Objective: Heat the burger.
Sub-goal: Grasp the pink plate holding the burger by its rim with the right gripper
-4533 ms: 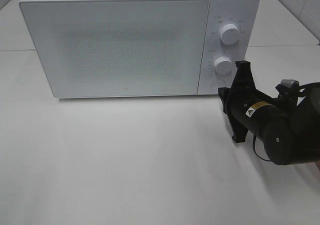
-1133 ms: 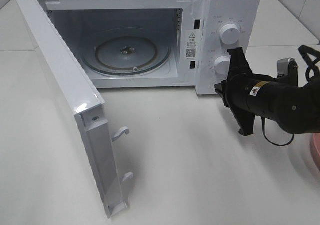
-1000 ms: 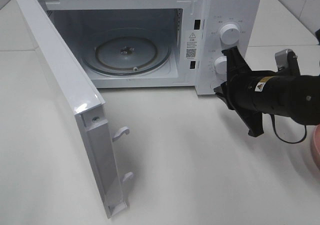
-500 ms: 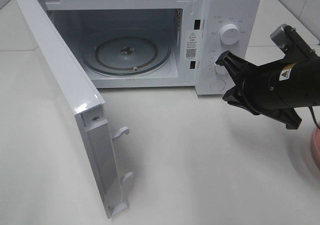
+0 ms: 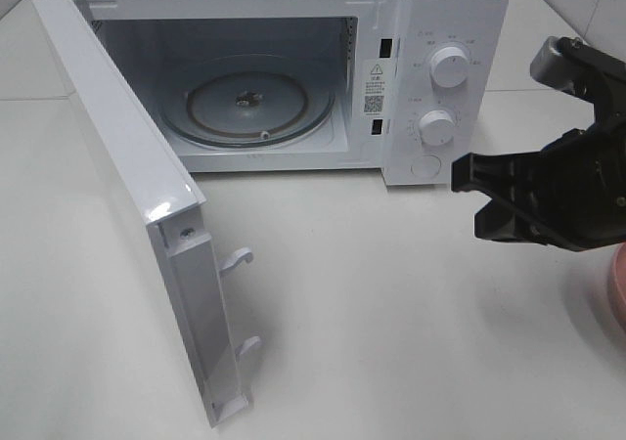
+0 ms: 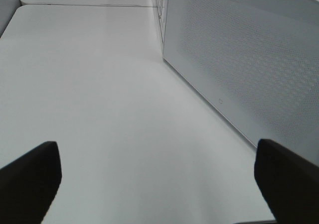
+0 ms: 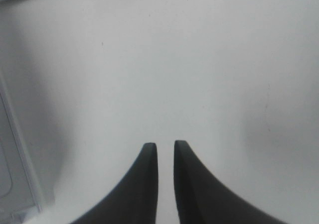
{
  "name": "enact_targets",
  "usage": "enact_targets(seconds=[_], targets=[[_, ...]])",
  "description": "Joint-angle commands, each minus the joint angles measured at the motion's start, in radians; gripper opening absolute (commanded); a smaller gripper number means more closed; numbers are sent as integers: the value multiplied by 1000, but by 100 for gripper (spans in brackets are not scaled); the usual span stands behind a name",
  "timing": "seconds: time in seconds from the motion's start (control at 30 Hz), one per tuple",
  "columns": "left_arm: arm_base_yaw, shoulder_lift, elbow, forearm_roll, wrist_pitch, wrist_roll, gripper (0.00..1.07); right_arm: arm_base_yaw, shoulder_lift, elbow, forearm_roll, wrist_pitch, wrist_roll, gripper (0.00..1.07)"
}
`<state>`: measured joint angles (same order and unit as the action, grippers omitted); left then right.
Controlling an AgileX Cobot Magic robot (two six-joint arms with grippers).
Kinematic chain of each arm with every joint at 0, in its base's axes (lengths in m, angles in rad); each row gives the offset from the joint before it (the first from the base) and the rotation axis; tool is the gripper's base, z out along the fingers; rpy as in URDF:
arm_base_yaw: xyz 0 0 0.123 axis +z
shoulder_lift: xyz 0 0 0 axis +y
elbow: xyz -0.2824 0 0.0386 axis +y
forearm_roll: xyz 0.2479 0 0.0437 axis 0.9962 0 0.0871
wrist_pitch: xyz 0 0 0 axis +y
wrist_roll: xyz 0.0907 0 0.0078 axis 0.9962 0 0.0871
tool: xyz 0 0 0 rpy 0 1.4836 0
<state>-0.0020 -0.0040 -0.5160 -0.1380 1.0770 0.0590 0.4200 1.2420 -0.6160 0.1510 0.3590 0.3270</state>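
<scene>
Right gripper [image 7: 165,145]: sat right of microwave [image 5: 460,10], jaws nearly pressed together, thin slit, empty. Left gripper [image 6: 157,184]: spread wide, empty, faced microwave's open door [image 6: 239,64]. Burger: was out of view. Plate [image 5: 619,286]: rim showed right of microwave.

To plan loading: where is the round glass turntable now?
Exterior high view: the round glass turntable lies inside the open white microwave, left of its knobs.

Right arm [image 5: 577,191]: glossy black casing, bore grey metal fitting [image 5: 552,64] at far side. Right gripper [image 7: 165,145]: fingers [image 7: 143,184] were black, tapered. Left gripper [image 6: 155,148]: fingers [image 6: 30,181] black, blunt-tipped.
</scene>
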Motion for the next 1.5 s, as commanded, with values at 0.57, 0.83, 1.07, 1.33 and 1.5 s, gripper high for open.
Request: enact_targets(seconds=[0.57, 0.83, 1.07, 1.33, 1.5], targets=[[0, -14, -3, -1, -3, 2, 98, -5, -126, -12, -165, 292, -130, 83], [0, -14, -3, -1, -3, 2, 98, -5, -126, -22, -221, 478, -156, 101], [0, -14, -3, -1, -3, 2, 98, -5, -126, -22, -230, 577, -155, 95], [0, -14, -3, -1, -3, 2, 98, -5, -126, -22, -245, 642, -178, 91], [0, -14, -3, -1, -3, 2, 98, -94, -126, -22, -298, 621, -184, 90]])
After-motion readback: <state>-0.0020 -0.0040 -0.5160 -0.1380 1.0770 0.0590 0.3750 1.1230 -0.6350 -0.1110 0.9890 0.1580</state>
